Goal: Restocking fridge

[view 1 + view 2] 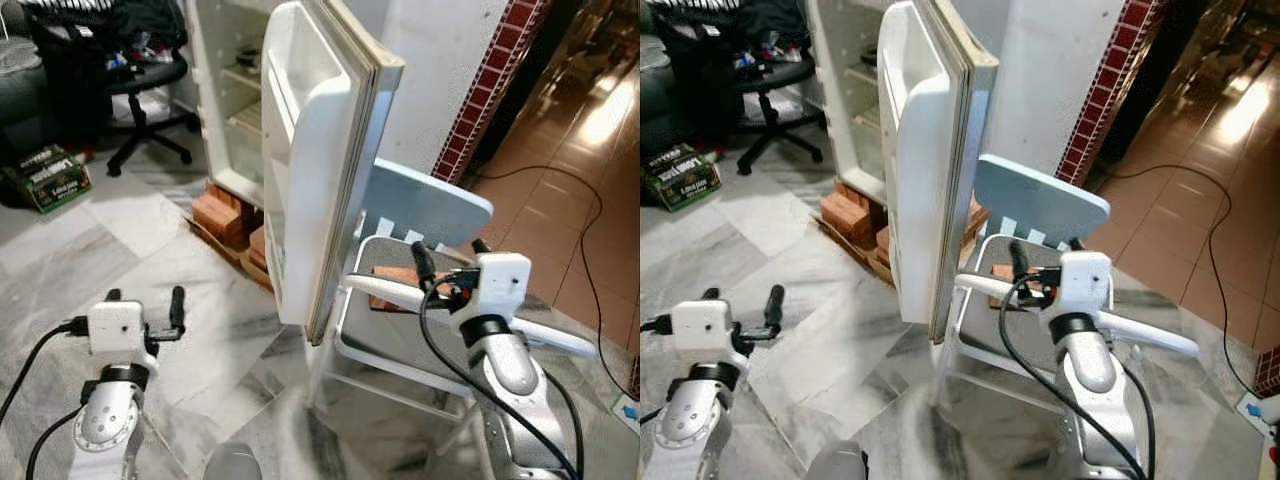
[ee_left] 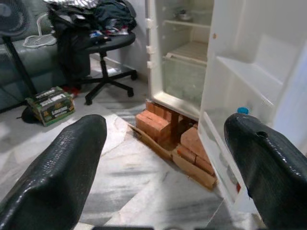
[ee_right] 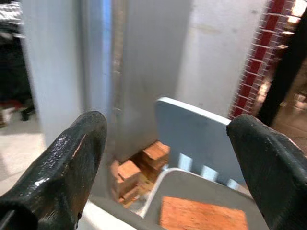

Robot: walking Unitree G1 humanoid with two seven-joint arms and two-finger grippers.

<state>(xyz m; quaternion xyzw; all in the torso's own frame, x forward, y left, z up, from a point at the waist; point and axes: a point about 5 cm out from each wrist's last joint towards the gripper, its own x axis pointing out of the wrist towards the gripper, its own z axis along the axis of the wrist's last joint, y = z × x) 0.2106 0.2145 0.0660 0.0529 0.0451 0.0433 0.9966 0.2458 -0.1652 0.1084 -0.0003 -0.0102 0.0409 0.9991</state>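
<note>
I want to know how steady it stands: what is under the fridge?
The fridge stands on stacked red bricks laid on a sheet of cardboard on the marble floor. The open door covers the bricks farther back, so the rear support cannot be seen.

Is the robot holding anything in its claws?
No. The left end effector and the right end effector are both open and hold nothing.

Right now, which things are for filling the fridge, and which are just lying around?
For the job:
fridge, its door open
left pincer, open
right pincer, open

Just lying about:
white chair
office chair
green box
bricks under the fridge
</note>
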